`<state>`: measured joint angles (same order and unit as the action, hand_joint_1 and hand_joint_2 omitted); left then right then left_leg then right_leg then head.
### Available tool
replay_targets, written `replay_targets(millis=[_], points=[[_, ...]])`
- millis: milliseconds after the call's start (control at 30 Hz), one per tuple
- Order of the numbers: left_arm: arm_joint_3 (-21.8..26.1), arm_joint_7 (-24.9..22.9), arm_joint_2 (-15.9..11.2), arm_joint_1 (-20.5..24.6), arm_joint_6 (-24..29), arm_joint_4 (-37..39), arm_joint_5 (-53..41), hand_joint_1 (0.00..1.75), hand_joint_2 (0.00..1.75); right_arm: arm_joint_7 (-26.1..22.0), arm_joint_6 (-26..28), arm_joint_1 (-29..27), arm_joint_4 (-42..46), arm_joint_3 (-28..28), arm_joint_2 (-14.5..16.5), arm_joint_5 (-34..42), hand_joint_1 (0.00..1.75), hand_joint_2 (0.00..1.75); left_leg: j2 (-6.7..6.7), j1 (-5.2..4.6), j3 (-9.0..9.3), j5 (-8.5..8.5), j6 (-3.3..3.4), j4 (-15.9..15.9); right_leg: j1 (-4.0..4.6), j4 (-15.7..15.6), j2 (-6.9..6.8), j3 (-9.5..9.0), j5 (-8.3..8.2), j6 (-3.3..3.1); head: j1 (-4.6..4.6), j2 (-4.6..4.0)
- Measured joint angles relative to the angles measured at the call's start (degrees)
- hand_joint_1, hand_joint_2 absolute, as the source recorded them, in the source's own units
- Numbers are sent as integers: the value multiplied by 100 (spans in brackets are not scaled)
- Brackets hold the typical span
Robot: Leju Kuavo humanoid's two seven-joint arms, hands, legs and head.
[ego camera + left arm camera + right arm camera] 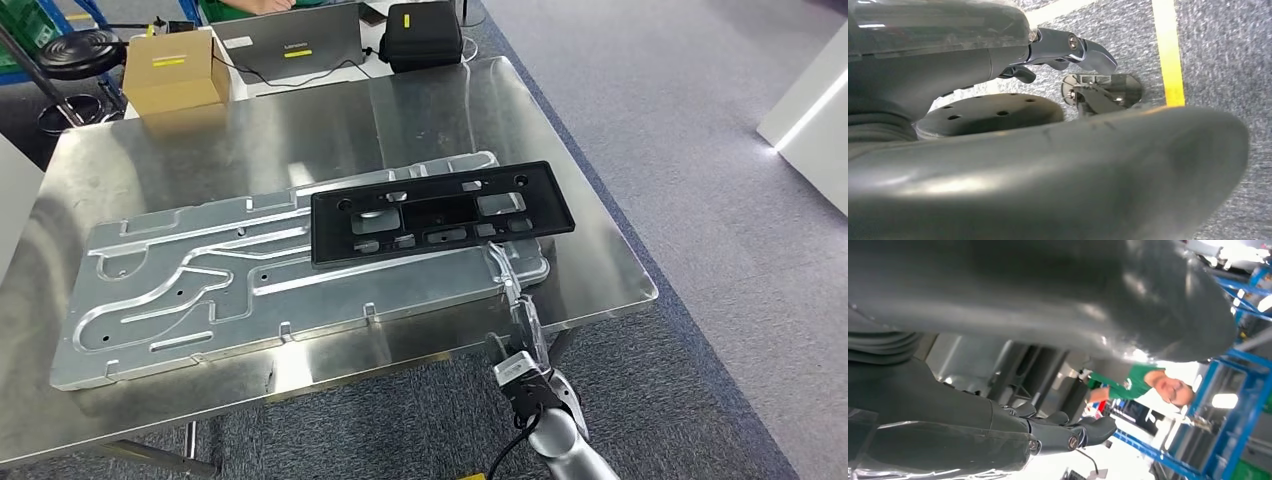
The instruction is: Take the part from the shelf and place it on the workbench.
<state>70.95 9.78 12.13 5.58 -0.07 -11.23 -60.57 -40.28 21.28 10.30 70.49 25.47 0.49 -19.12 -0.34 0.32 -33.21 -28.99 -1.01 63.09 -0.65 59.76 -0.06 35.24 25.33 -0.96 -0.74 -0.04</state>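
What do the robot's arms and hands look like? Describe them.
The right arm is a silver tube ending in a black wrist block with a small pale box and a black cable looping beside it. Up close, the left hand and the right hand have a grey ribbed cover, a thick smooth grey thumb, and darker glossy fingers with small round screws.

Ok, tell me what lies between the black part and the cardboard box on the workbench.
In the head view, bare steel workbench and the silver plate's far edge lie between the black part and the cardboard box; nothing else.
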Motion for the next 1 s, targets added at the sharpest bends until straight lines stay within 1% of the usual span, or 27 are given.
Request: replay_targets(millis=[33,67,133,167,200,233,267,333,367,400,433,467,500,533,567,600,633,667,700,733,767,833,867,900,933,967,1000], points=[[-1,1,0,10,-14,0,-19,0,0,13,-22,-81,89,7,16,-2,0,0,-3,-10,138,92,24,-273,5,5,1,3,-9,22,1,0],[-1,1,0,17,-34,0,-44,0,0,39,-44,-190,176,8,39,-19,0,0,-7,-22,199,127,49,-408,11,6,-1,7,-23,51,2,0],[-2,-1,0,14,-76,0,-94,0,0,87,-67,-429,343,8,91,-74,0,0,-11,-37,182,172,109,-453,10,-13,-4,11,-66,127,6,0],[-2,-1,1,11,-96,0,-112,0,0,104,-68,-533,417,8,110,-102,0,0,-2,-31,176,215,148,-483,4,2,-1,23,-45,158,6,0],[-2,-2,1,13,-112,0,-124,0,0,109,-67,-617,491,5,121,-124,0,0,8,-24,163,261,192,-519,1,70,5,53,43,185,9,0],[-2,-4,2,19,-125,0,-133,0,0,120,-69,-691,574,2,126,-149,0,0,20,-16,136,312,236,-552,1,241,11,117,219,205,13,0],[-2,-10,2,27,-134,0,-137,0,0,144,-77,-758,656,-2,127,-174,0,0,29,-20,104,354,265,-561,-8,504,15,207,460,216,15,0],[-2,-24,2,33,-140,0,-140,0,0,190,-98,-878,790,-8,132,-218,0,0,38,-44,-1,425,300,-557,-13,1178,14,402,926,241,20,0],[-2,-30,-1,33,-142,0,-140,0,0,209,-108,-927,839,-14,137,-230,0,0,42,-55,-55,460,302,-550,-19,1417,12,442,1036,252,20,0],[-2,-32,-4,34,-142,0,-142,0,0,219,-118,-978,898,-25,147,-243,0,0,45,-62,-117,498,302,-537,-24,1491,11,393,1031,261,19,0],[-2,-33,-7,36,-142,0,-144,0,0,229,-129,-1022,968,-39,161,-256,0,0,47,-67,-184,535,294,-515,-29,1365,10,241,922,266,19,0],[-2,-34,-10,38,-142,0,-147,0,0,249,-145,-1057,1043,-56,179,-269,0,0,46,-68,-250,569,279,-487,-38,1044,9,-13,763,264,19,0],[-2,-33,-12,41,-142,0,-154,0,0,268,-162,-1083,1122,-72,202,-280,0,0,43,-72,-314,601,257,-454,-43,620,9,-309,667,256,18,0],[-2,-31,-13,42,-142,0,-162,0,0,285,-174,-1102,1187,-83,225,-288,0,0,41,-74,-355,632,228,-428,-33,271,15,-545,608,235,15,0],[-2,-24,-14,44,-140,0,-172,0,0,299,-190,-1125,1256,-100,253,-295,0,0,38,-76,-377,664,194,-412,-20,22,22,-695,595,207,16,0],[-3,-17,-15,48,-139,0,-181,0,0,306,-204,-1150,1315,-119,276,-299,0,0,38,-72,-389,702,161,-406,-1,-90,32,-742,607,175,20,0],[-3,-11,-15,50,-138,0,-187,0,0,313,-231,-1180,1367,-143,295,-304,0,0,37,-64,-391,746,126,-415,25,-93,39,-724,567,136,23,0],[-4,-5,-16,48,-134,0,-189,0,0,321,-264,-1207,1411,-167,311,-308,0,0,32,-60,-401,785,91,-424,24,-116,38,-692,521,97,28,0],[-4,-3,-17,47,-131,0,-189,0,0,329,-301,-1223,1438,-183,326,-312,0,0,27,-48,-430,761,58,-407,19,-129,29,-651,464,55,29,0],[-4,0,-18,43,-123,0,-188,0,0,340,-348,-1236,1466,-199,351,-315,0,0,22,-40,-473,634,24,-331,13,-146,20,-599,396,12,23,0],[-4,5,-19,40,-114,0,-186,0,0,353,-391,-1243,1485,-215,379,-313,0,0,18,-30,-540,399,-8,-148,-1,-161,12,-529,322,-24,16,0],[-4,25,-20,42,-91,0,-178,0,0,379,-482,-1251,1503,-260,430,-289,0,0,19,-13,-700,-195,-56,497,4,-156,3,-357,183,-58,3,0],[-4,40,-20,44,-79,0,-169,0,0,386,-516,-1254,1494,-287,440,-266,0,0,19,-9,-745,-370,-69,835,8,-150,-4,-259,112,-59,2,0],[-4,56,-20,45,-68,0,-158,0,0,386,-544,-1256,1478,-316,444,-238,0,0,19,-9,-729,-403,-75,1058,12,-142,-12,-156,42,-54,2,0],[-4,73,-22,45,-57,0,-149,0,0,384,-563,-1257,1457,-345,445,-207,0,0,19,-9,-626,-310,-77,1105,12,-130,-19,-50,-26,-45,2,0],[-4,88,-24,48,-45,0,-142,0,0,382,-575,-1256,1427,-378,449,-175,0,0,19,-9,-415,-157,-75,947,10,-117,-25,55,-94,-32,2,0],[-5,104,-26,54,-34,0,-140,0,0,385,-575,-1253,1386,-416,455,-137,0,0,19,-9,-114,-43,-69,614,8,-100,-26,142,-158,-14,1,0]])
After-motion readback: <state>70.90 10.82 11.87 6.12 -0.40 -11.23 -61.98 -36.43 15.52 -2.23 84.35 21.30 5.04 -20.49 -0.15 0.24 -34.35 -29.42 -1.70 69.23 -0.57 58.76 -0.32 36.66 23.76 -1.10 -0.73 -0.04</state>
